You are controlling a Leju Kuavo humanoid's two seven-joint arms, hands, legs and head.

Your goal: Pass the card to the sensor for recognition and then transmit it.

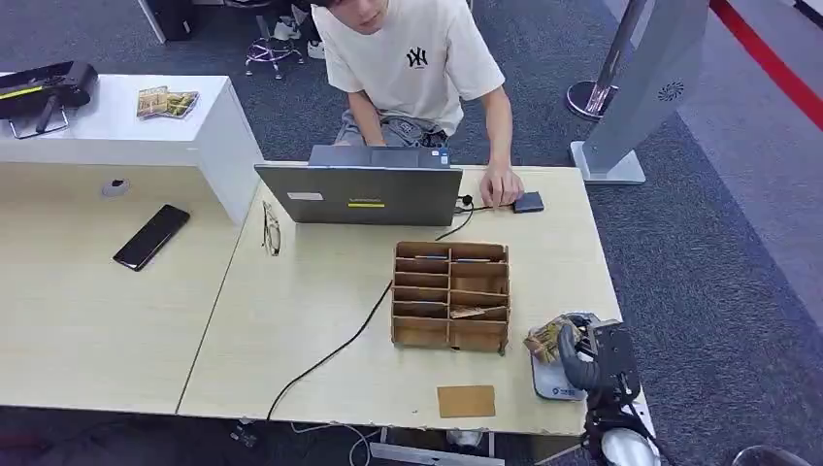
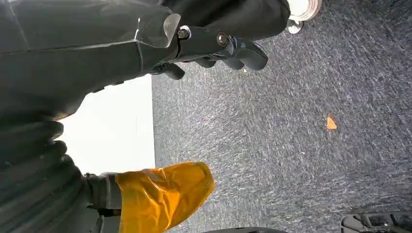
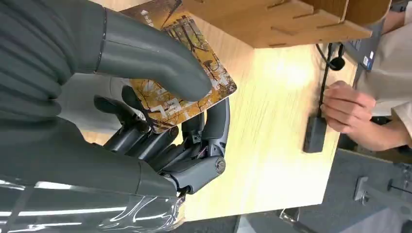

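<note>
My right hand (image 1: 587,357) is at the table's front right corner and pinches a card (image 1: 549,339) printed with yellow-brown trees. In the right wrist view the thumb (image 3: 160,63) presses on top of the card (image 3: 187,94) and the fingers (image 3: 160,141) curl beneath it. The card is held just above a white sensor pad (image 1: 553,383) lying flat at the table's edge. My left hand (image 2: 228,48) hangs beside my body over the grey carpet, holding nothing, fingers loosely extended.
A wooden slotted organizer (image 1: 451,296) stands left of the card, some slots holding cards. A brown card (image 1: 466,400) lies near the front edge. A person behind a laptop (image 1: 361,192) rests a hand (image 1: 500,184) by a small dark device (image 1: 529,202). Phone (image 1: 151,236) far left.
</note>
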